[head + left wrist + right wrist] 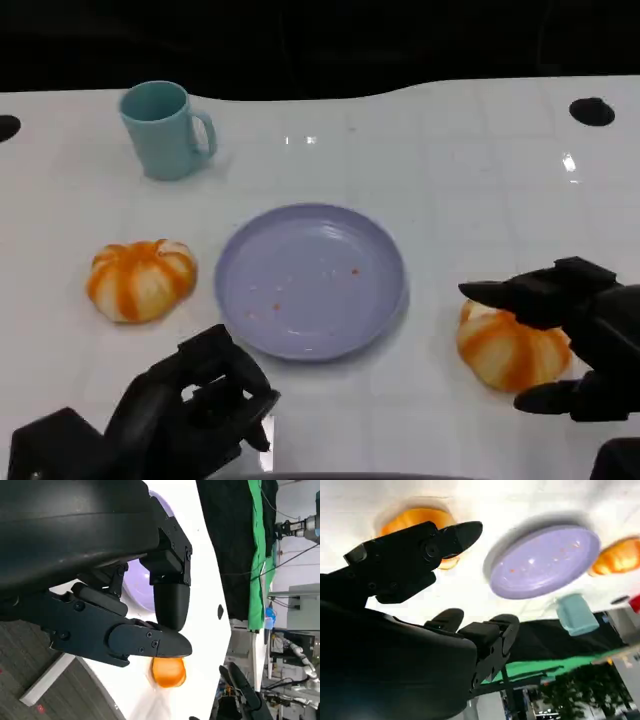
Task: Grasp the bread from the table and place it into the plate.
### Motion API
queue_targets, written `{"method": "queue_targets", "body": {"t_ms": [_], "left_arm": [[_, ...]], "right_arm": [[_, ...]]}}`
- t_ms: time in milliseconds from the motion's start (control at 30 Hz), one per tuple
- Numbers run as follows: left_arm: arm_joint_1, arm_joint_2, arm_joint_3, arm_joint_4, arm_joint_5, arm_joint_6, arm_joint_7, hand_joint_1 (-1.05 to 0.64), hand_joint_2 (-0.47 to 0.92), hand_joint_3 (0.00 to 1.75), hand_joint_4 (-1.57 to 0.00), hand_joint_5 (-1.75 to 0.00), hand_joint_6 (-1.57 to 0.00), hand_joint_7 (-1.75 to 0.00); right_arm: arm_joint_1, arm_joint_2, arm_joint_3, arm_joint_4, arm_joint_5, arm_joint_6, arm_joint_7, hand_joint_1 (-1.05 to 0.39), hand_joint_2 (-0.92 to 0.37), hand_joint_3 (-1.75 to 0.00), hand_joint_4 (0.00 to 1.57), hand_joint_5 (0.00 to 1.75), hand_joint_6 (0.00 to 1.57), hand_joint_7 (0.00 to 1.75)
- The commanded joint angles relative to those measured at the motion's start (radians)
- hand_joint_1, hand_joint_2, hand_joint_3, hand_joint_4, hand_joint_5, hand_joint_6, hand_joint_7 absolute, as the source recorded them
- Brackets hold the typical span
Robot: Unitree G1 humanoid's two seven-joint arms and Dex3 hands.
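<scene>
Right hand (575,335) spread over a bread roll (510,350), not yet gripping.
Next: close fingers, lift toward the plate (385,300) mid-table; left hand (200,405) curled, holding nothing, at the near edge.

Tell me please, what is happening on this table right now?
A humanoid robot is reaching for bread. Its right hand is spread open above the bread to the right of the purple plate, not yet gripping it. The left hand hangs low near the table edge, fingers curled, holding nothing. Another bread and a teal mug sit to the plate's left.
</scene>
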Motion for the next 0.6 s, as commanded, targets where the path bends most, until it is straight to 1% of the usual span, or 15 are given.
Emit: {"method": "queue_targets", "body": {"t_ms": [33, 167, 367, 467, 600], "left_arm": [[0.001, 0.012, 0.005, -0.003, 0.002, -0.001, -0.002, -0.6, 0.92, 0.24, -0.71, -1.75, -0.59, -1.62], [0.0, 0.008, 0.003, -0.001, -0.005, 0.0, -0.005, -0.59, 0.92, 0.24, -0.71, -1.75, -0.59, -1.62], [0.003, 0.006, -0.003, -0.004, -0.005, 0.001, -0.004, -0.59, 0.92, 0.23, -0.7, -1.75, -0.59, -1.62], [0.003, 0.004, -0.005, -0.003, -0.005, -0.001, -0.004, -0.6, 0.92, 0.23, -0.71, -1.75, -0.59, -1.62], [0.007, 0.003, -0.006, -0.011, -0.006, 0.004, -0.002, -0.61, 0.92, 0.23, -0.71, -1.75, -0.59, -1.62]], "right_arm": [[0.002, -0.032, -0.004, -0.059, -0.044, 0.063, 0.026, -0.37, -0.77, 0.0, 0.0, 0.53, 0.29, 0.07], [-0.011, -0.049, 0.011, -0.081, -0.091, 0.102, 0.047, -0.36, -0.77, 0.0, 0.01, 0.52, 0.29, 0.06], [-0.038, -0.062, 0.038, -0.075, -0.136, 0.146, 0.074, -0.34, -0.77, 0.0, 0.04, 0.51, 0.32, 0.04], [-0.063, -0.064, 0.063, -0.045, -0.168, 0.166, 0.081, -0.34, -0.77, 0.0, 0.06, 0.49, 0.33, 0.04], [-0.1, -0.053, 0.1, 0.025, -0.196, 0.185, 0.066, -0.32, -0.76, 0.0, 0.11, 0.44, 0.36, 0.03]]}}
